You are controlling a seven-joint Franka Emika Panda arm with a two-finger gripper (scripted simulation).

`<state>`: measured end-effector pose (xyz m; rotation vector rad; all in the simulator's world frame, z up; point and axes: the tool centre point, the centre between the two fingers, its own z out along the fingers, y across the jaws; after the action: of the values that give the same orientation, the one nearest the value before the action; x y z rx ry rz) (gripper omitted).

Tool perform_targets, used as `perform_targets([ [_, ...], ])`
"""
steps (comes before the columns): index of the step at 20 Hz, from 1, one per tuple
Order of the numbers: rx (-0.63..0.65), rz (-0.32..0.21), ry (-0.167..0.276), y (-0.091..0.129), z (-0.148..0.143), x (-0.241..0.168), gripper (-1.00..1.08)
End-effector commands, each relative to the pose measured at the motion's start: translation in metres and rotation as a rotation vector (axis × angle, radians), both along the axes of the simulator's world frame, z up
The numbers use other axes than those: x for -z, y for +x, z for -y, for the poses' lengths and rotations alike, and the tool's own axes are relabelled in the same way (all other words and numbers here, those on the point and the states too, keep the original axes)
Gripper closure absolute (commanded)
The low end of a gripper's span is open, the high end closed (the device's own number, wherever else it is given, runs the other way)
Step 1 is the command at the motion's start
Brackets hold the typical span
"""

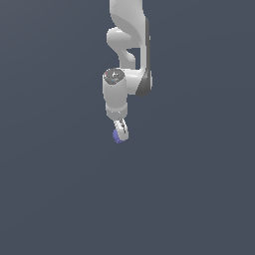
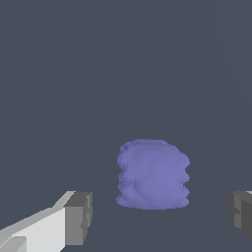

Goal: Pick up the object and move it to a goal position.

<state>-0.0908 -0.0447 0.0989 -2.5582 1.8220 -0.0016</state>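
The object is a small purple-blue, bumpy, roundish lump point(image 2: 153, 174). In the wrist view it sits between my two grey fingertips, with a gap to each. My gripper point(image 2: 156, 216) is open around it. One finger pad point(image 2: 78, 216) and the other point(image 2: 239, 212) stand well apart from the lump. In the exterior view the white arm hangs down over a flat grey surface. The gripper point(image 1: 120, 133) points down, and the lump point(image 1: 117, 137) peeks out at its tip, mostly hidden by the fingers. I cannot tell whether the lump rests on the surface.
A plain dark grey surface point(image 1: 189, 199) fills both views. No other object, container or edge shows. No goal marker is visible.
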Motion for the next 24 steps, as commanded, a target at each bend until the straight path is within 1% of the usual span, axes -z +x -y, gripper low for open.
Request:
perform_targets([
  [1, 0.02, -0.001, 0.0, -0.002, 0.0, 0.001, -0.92],
  [9, 0.023, -0.001, 0.0, -0.003, 0.001, 0.006, -0.92],
  [18, 0.027, -0.002, -0.001, -0.004, 0.001, 0.043, -0.92],
  [24, 0.027, -0.002, 0.0, -0.004, 0.001, 0.052, -0.92],
])
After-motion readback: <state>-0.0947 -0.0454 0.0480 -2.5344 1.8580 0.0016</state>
